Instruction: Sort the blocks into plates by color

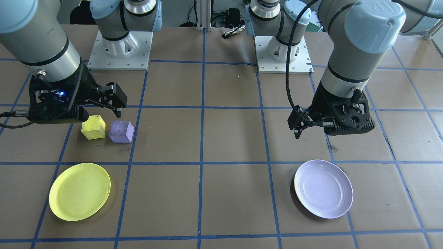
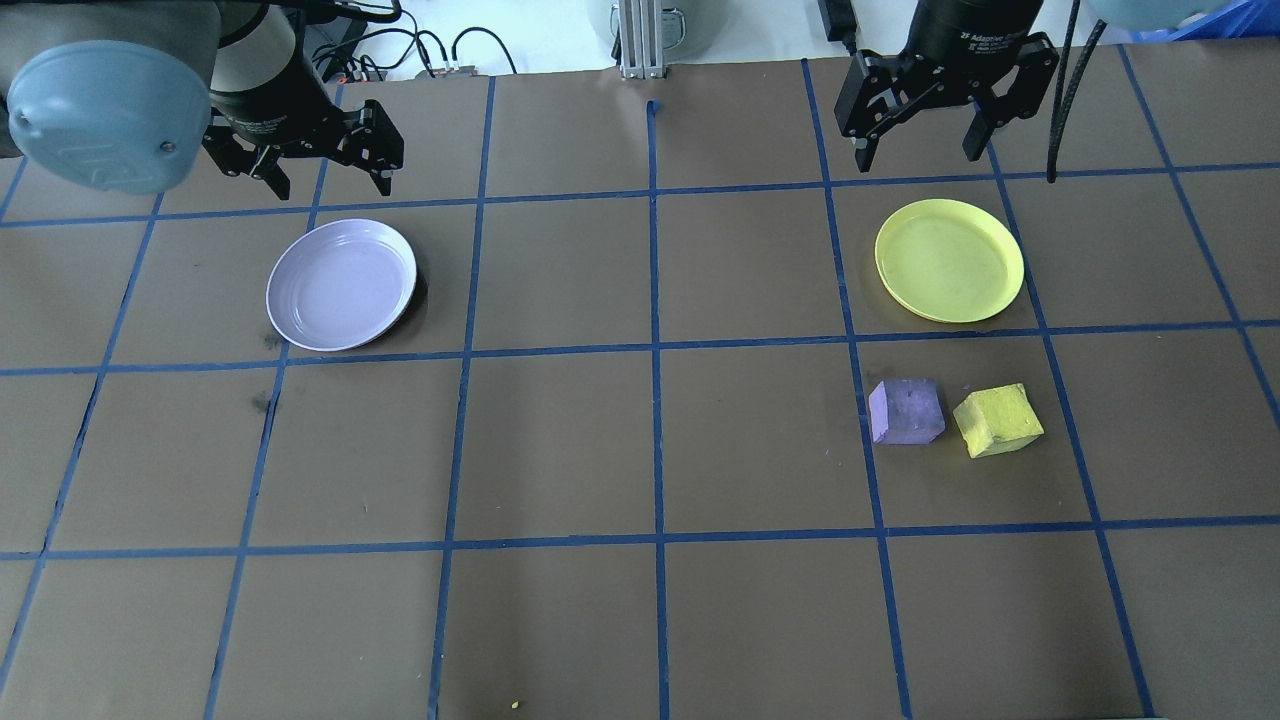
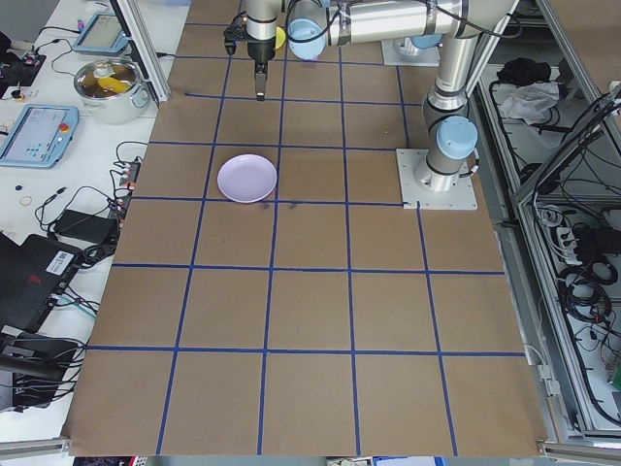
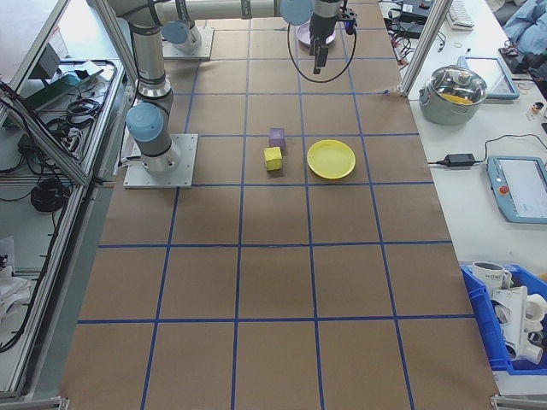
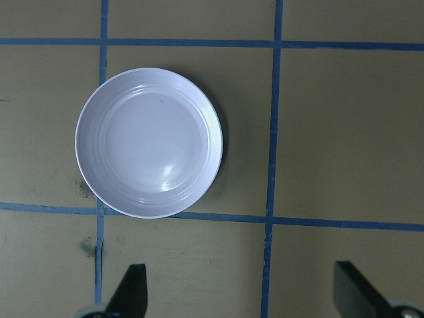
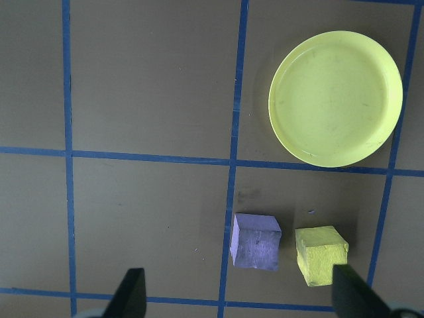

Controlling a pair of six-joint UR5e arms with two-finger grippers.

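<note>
Right gripper (image 2: 917,148) spread, empty (left gripper (image 2: 318,177) likewise) — best lowered squarely over yellow block (image 2: 997,420), clear of adjacent purple block (image 2: 906,410) — destination: yellow plate (image 2: 949,260).

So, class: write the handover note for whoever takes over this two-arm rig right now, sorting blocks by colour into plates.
Left gripper: open, empty, raised near the lavender plate.
Right gripper: open, empty, raised near the yellow plate.
Things: the yellow block and purple block sit side by side on the table, apart, on the robot's right, on the robot's side of the yellow plate. The lavender plate is on the robot's left.
Done: nothing; both plates are empty.
Left: yellow block into yellow plate, close by; purple block across the table into lavender plate.
</note>
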